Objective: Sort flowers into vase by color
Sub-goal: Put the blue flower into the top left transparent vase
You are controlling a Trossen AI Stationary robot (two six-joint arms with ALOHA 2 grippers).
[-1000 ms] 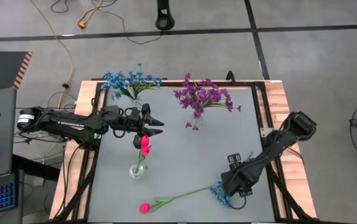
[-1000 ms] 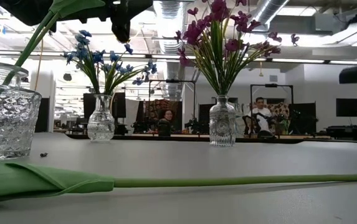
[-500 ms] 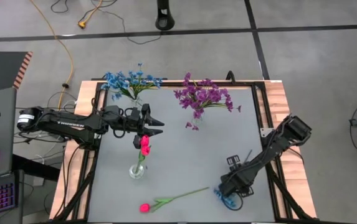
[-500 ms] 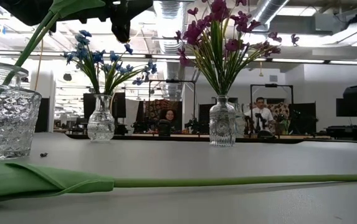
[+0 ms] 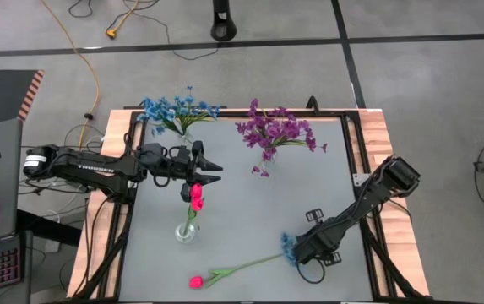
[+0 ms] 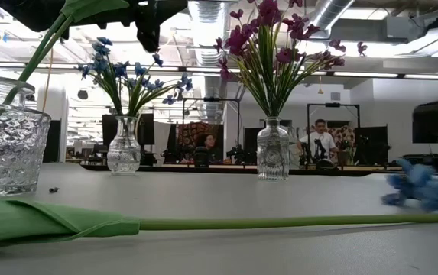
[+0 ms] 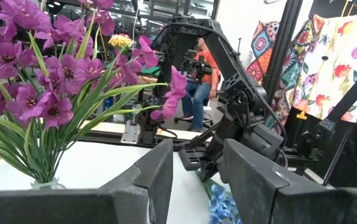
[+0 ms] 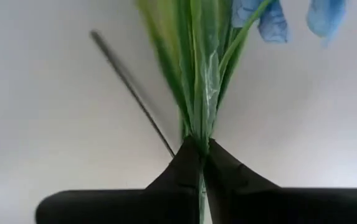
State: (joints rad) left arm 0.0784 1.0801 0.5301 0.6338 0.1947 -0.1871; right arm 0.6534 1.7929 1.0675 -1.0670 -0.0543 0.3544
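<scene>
My right gripper (image 5: 299, 251) is at the near right of the table, shut on a blue flower (image 5: 288, 245). In the low view its bloom (image 6: 433, 187) shows at the right. My left gripper (image 5: 216, 173) hangs open at the left, above a pink tulip (image 5: 196, 196) that stands in a small glass vase (image 5: 186, 231). Nothing is between its fingers (image 7: 159, 168). A second pink tulip (image 5: 196, 281) lies flat on the table near the front edge. Blue flowers (image 5: 176, 110) and purple flowers (image 5: 274, 133) stand in two vases at the back. My right gripper pinches the blue flower's bunched green stalks (image 8: 202, 127) between its two fingertips, just below the leaves. The fingers come slanting down from the table's right. The stalks and bloom stick out beyond the fingertips toward the left. The bloom is up off the table.
The lying tulip's long green stem (image 6: 295, 222) runs across the near table, just left of my right gripper. The tulip vase (image 6: 4, 145) stands close at the near left. Bare grey table (image 5: 258, 207) lies in the middle, between the vases.
My right gripper has moved a little toward the table's left and taken hold of the blue flower. The bloom, which lay on the table at the near right, has risen and swung leftward, and now shows in the low view.
</scene>
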